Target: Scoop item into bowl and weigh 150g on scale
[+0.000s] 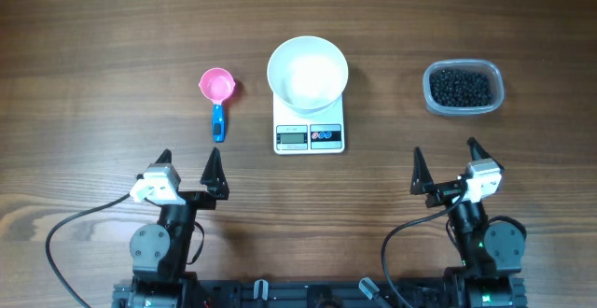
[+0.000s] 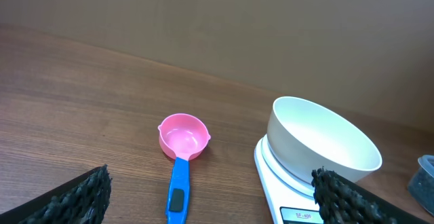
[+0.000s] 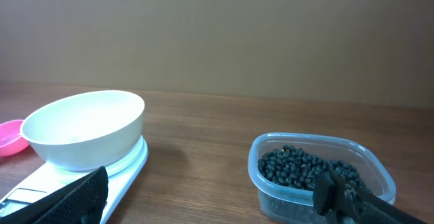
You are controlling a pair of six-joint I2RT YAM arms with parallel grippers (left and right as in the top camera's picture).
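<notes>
Left gripper point(image 1: 189, 159): jaws spread wide, nothing held; stationed at 7 o'clock of the scale point(image 1: 309, 137).
Right gripper point(image 1: 446, 154): likewise wide open and empty, at 5 o'clock of the scale.

Item point(image 1: 460, 88): small black beads, heaped loose in a clear tub point(image 1: 427, 89) at 3 o'clock of the bowl point(image 1: 308, 73), well apart from it. Judged hard, round and free-rolling, so not to be pinched by fingers and easily scattered if tipped fast. To be lifted with the scoop point(image 1: 217, 112) only.

Scoop: pink cup, blue handle pointing to 6 o'clock, laid at 9 o'clock of the bowl. Judged light and stiff. Best taken about the middle of the blue handle, with the cup kept level.

Bowl: white, empty, seated on the scale and overhanging its platform. Smooth-walled, possibly ceramic, though the material cannot be settled from these views. Judged liable to slide if knocked.

Scale: display and buttons at 6 o'clock of the bowl.

Surface: flat wood-grain table point(image 1: 93, 56).
Room: plain brown wall seen behind in both wrist views.
</notes>
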